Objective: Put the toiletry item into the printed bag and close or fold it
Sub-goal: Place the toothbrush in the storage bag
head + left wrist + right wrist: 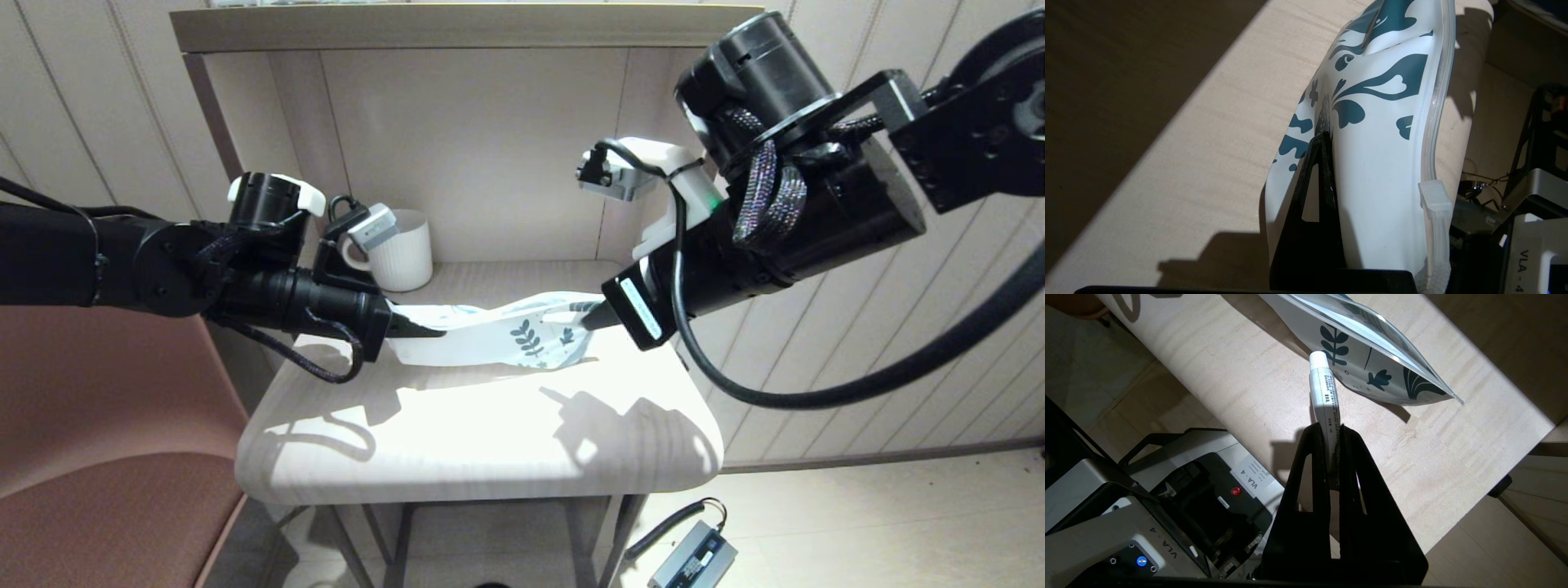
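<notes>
The printed bag is lifted a little above the table, its plain end on the left and its teal leaf print on the right. My left gripper is shut on one wall of the plain end, beside the clear zip slider. My right gripper is shut on a thin white toiletry tube. The tube's cap points at the bag's printed end and sits against its outer face, outside the mouth. The mouth's clear rim gapes slightly.
A white ribbed mug stands at the back left of the light wooden table, behind my left wrist. Wall panels close in the back and right of the alcove. A reddish seat is to the left, and a power adapter lies on the floor.
</notes>
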